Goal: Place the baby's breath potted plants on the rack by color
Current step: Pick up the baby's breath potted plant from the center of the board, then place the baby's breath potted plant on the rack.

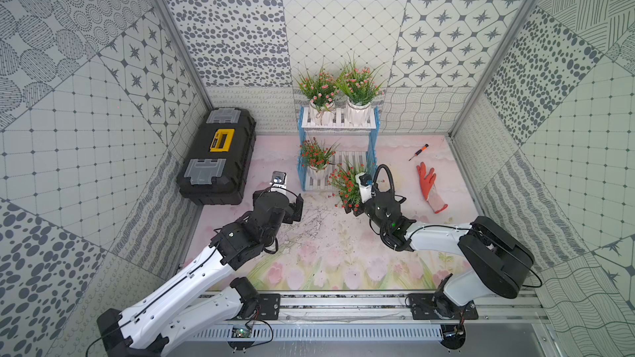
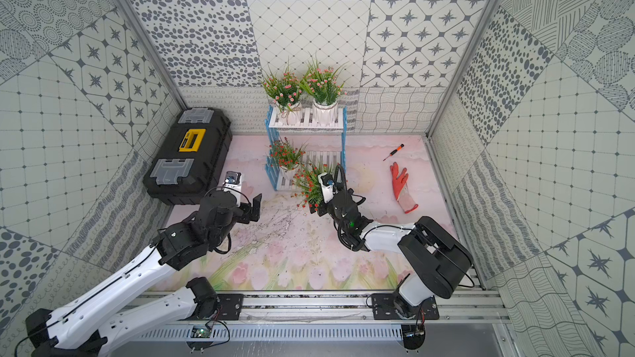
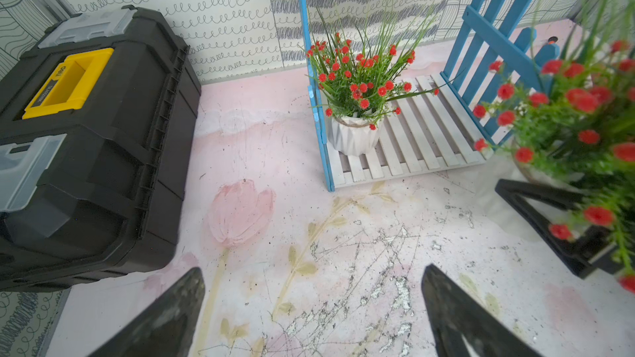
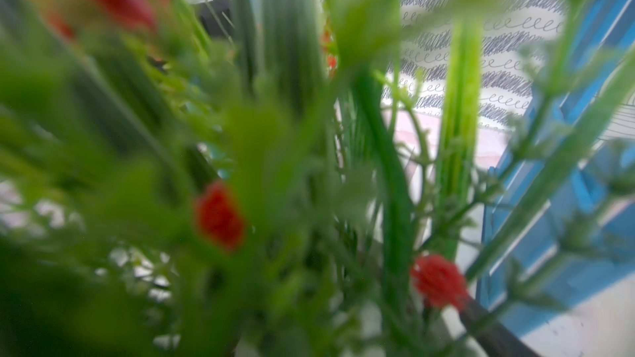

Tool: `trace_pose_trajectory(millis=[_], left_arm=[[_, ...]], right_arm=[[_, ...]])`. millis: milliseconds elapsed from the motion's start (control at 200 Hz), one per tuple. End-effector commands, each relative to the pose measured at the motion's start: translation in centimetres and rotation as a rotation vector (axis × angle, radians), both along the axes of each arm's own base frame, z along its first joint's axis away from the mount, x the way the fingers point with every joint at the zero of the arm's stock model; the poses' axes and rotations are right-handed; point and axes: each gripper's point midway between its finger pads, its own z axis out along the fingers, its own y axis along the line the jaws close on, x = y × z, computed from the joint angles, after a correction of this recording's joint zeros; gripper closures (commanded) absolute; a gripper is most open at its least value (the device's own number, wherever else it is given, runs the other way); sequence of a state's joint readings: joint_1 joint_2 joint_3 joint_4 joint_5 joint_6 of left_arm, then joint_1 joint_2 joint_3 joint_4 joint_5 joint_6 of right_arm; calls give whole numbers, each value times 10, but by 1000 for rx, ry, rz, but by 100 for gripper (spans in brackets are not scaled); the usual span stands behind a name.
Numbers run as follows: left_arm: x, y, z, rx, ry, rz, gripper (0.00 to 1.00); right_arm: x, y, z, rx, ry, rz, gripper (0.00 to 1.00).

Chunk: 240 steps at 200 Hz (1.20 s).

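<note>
Three of the four plants are already home, by my reckoning, and the last one is just short of it. Starting over by the wall, the black-and-yellow toolbox (image 1: pixel 217 156) sits closed and has no part in this. Next to it the left gripper (image 3: pixel 312 269) hangs above the flowered mat (image 1: pixel 326 235) with its jaws wide apart and nothing between them. Then the rack (image 1: pixel 372 142): on its top shelf the left pink plant (image 1: pixel 318 89) and the right pink plant (image 1: pixel 359 84) stand upright side by side, and on the lower shelf the shelved red plant (image 1: pixel 314 156) stands against the left lattice, leaving the slats beside it bare. The last red plant (image 1: pixel 345 183) is just off the rack's front right corner, leaning a little, with the right gripper (image 1: pixel 354 209) under its foliage; from the left wrist view I see one black finger (image 3: pixel 522 188) across the pot (image 3: pixel 527 171), the other hidden behind it, so the jaws seem to straddle the pot but I cannot tell whether they are squeezing it. Were it mine to do, I'd bring the pot in through the open front, low under the top shelf, keeping clear of the blue lattice post and of its red neighbour's leaves, set the base flat on the slats before letting go, then back straight out. Further right the screwdriver (image 1: pixel 418 152) and the orange glove (image 1: pixel 429 187) lie well apart from all this and can be left alone
</note>
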<state>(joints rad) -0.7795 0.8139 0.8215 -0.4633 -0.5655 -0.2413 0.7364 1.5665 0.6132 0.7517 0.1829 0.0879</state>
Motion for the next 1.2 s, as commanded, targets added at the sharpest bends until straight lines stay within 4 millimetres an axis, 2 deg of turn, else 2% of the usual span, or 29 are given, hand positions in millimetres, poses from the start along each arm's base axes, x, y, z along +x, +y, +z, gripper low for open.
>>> trace_pose_trajectory(millis=[0, 295, 550, 931, 1196], left_arm=[[-2, 8, 3, -20, -14, 40, 2], [-2, 12, 8, -17, -29, 51, 2], [1, 14, 5, 14, -31, 68, 2], [5, 12, 2, 4, -42, 75, 2], [5, 15, 0, -1, -46, 86, 2]], right_arm=[[26, 9, 38, 86, -112, -3, 37], [84, 18, 21, 103, -134, -35, 35], [114, 16, 17, 107, -138, -57, 35], [140, 15, 4, 105, -125, -75, 34], [149, 14, -3, 99, -131, -89, 32]])
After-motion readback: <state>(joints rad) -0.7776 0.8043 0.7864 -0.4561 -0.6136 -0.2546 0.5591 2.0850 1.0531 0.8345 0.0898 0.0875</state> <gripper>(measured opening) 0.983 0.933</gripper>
